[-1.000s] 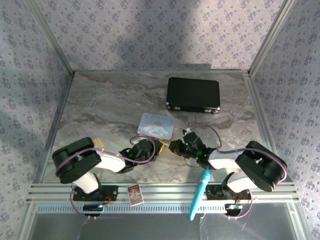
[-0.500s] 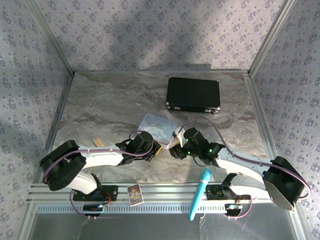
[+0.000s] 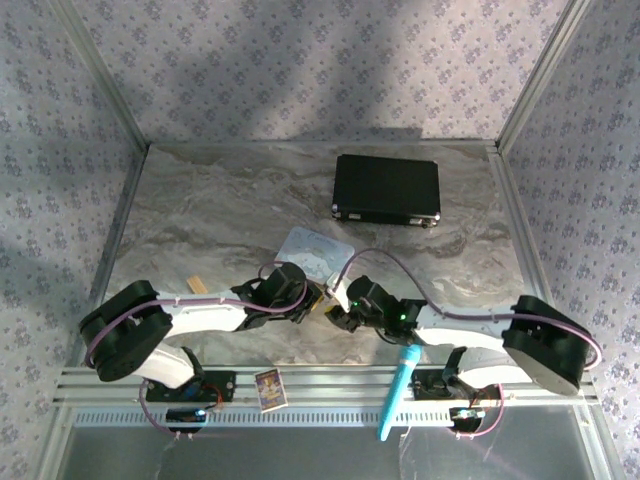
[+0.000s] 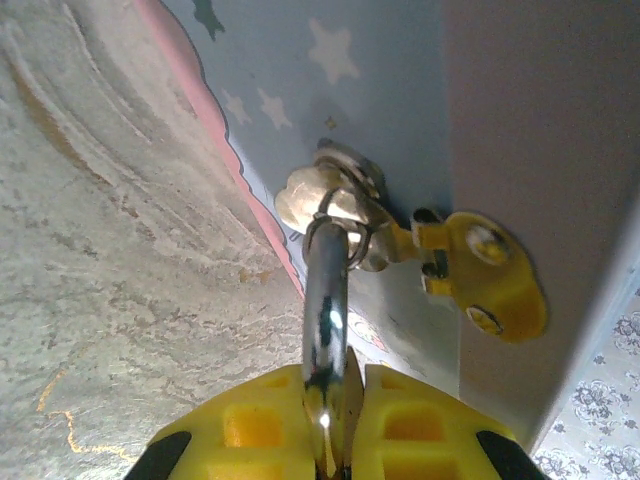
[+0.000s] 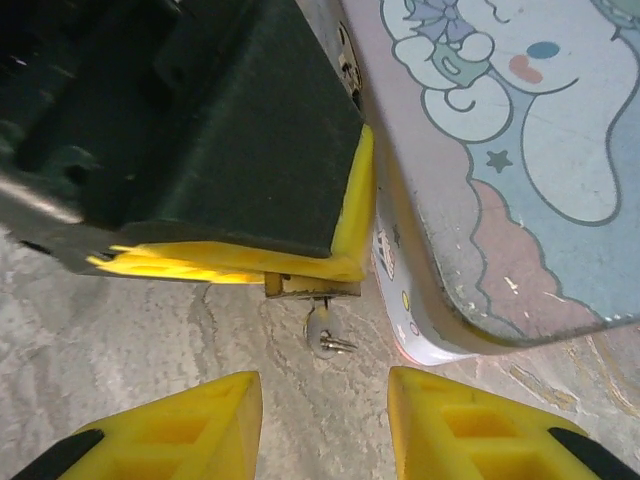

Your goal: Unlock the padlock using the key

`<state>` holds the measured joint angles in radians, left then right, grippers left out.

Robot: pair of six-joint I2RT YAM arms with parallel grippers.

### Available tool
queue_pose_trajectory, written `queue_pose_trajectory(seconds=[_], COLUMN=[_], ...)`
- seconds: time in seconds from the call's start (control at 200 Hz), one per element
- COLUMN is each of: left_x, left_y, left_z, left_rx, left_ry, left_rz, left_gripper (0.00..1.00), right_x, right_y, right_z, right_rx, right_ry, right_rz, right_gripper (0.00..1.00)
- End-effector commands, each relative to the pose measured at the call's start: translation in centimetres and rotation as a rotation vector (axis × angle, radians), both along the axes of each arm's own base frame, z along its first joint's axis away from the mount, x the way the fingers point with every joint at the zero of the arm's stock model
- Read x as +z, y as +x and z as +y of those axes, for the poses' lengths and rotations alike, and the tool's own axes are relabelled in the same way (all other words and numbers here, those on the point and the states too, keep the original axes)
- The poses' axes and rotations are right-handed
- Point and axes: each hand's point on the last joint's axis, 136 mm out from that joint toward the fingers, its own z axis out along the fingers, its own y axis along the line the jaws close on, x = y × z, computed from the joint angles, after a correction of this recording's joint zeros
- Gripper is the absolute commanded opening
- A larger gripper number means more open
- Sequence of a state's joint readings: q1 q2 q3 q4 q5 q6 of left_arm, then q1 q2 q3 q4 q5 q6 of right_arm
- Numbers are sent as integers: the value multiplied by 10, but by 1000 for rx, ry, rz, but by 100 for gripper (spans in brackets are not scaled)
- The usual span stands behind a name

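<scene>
Brass shows as a small squarish edge where the padlock [image 5: 312,287] pokes out from under the left gripper [image 3: 312,297], whose yellow ribbed pads are pressed tight on it. In the left wrist view the part leaving the pads is a smooth, mirror-bright rounded bar [image 4: 325,300]. Its long axis runs straight out along the fingers toward the side of the tin [image 4: 300,60]. It ends in a pale-gold knot of metal too blurred to sort out. From the brass edge hangs the key [image 5: 325,335], thin, silvery and flat. It points toward the gap between the fingers of the right gripper [image 5: 325,420], which stand wide apart and hold nothing. Whether the key touches the surface I cannot tell. The tin is matte pastel blue with stars, a cartoon figure on its lid and a pink rim with rounded corners. It lies just beside the padlock, closing off that side. The veined grey marble table [image 3: 200,220] lies bare to the left of the grippers. Beyond the tin it stays bare up to the black hard case [image 3: 387,188], which is well apart.
</scene>
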<state>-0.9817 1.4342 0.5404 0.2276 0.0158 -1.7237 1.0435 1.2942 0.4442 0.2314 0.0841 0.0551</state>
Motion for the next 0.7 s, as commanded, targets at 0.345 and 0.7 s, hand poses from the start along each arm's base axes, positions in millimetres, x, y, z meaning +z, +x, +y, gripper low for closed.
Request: queue_pose_trajectory(seconds=[0.345,0.7], left_x=[19,18], left_y=[-12,-17], left_z=[-19,-17], left_rx=[-88,-118], left_ry=[-90,-87], left_rz=[-29,-55], left_gripper=[0,0], right_x=[9,8], right_y=[24,29], right_z=[21,11], right_rx=[6,-6], right_ry=[63,248], right_rz=[-26,154], right_gripper=[21,7])
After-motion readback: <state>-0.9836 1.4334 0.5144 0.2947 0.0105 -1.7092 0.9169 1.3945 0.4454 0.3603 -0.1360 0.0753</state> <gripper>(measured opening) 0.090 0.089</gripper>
